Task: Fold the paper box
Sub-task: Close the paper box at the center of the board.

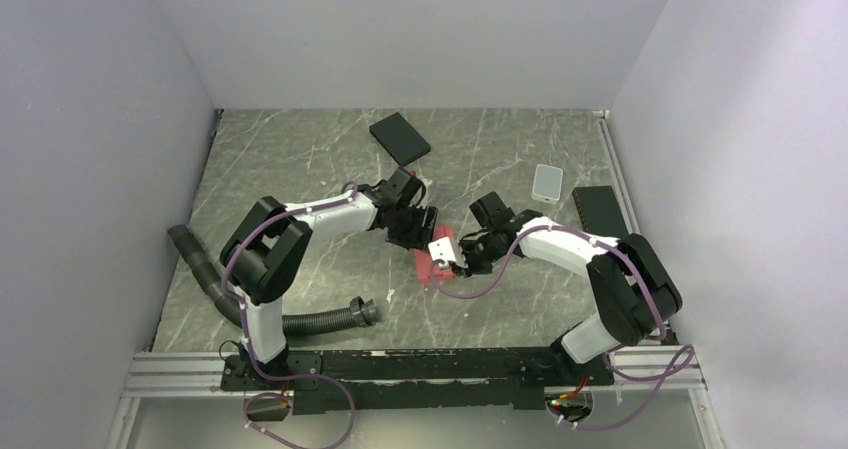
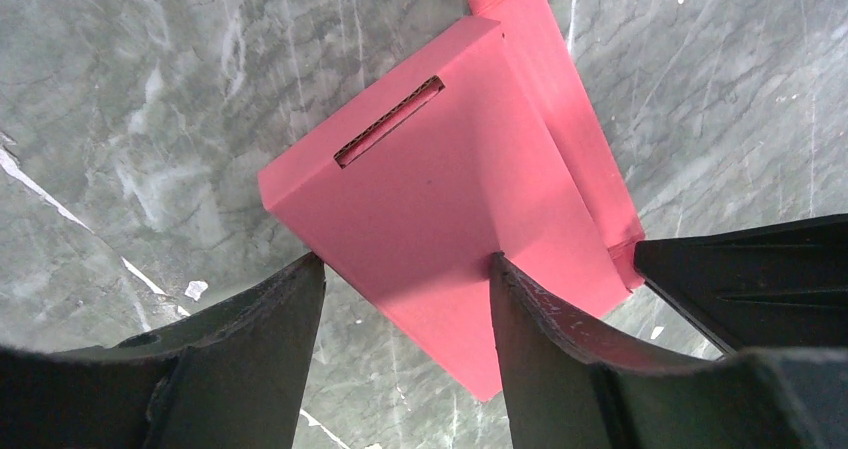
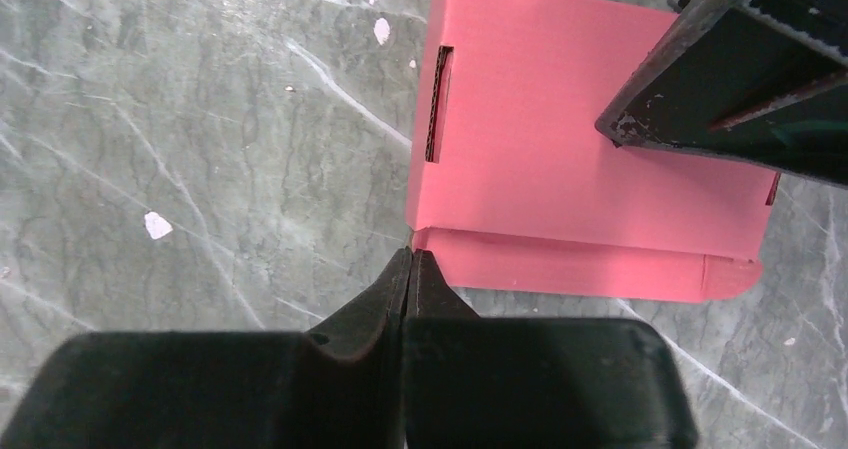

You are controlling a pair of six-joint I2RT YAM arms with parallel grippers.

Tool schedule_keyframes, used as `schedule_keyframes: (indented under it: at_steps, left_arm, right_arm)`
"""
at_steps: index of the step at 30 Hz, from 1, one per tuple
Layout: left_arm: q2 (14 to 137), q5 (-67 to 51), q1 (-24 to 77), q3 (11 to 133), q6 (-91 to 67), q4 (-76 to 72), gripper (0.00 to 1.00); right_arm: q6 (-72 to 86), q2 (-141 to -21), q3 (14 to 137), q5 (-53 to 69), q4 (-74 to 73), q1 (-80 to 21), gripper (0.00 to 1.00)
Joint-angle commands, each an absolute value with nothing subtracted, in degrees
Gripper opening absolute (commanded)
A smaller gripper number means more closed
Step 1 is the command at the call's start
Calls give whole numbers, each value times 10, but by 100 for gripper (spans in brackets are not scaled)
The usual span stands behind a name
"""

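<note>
Paper box [image 1: 428, 267]: lying flat on the tabletop [image 1: 300, 169], slotted panel up. Left gripper [image 2: 405, 269]: I am holding its jaws open astride the box's corner, probably steadying it. Right gripper [image 3: 410, 259]: jaws closed, tips touching the box's flap corner, likely for prying.

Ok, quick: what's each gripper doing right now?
Left gripper: open, poised over the pinkish-red flat cardboard box.
Right gripper: shut, tips at the box's corner, nothing visibly held.
</note>
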State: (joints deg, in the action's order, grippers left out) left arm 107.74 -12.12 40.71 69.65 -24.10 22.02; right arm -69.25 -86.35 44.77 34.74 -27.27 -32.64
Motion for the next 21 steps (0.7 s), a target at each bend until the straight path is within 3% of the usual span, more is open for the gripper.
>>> schedule_keyframes:
  at_steps: [1, 21]
  left_arm:
    - [1084, -66, 413, 674, -191, 279, 65]
    - [1057, -53, 413, 650, -172, 266, 66]
  right_arm:
    - [-709, -867, 494, 413, -340, -327, 0]
    - [-626, -894, 511, 390, -356, -384, 0]
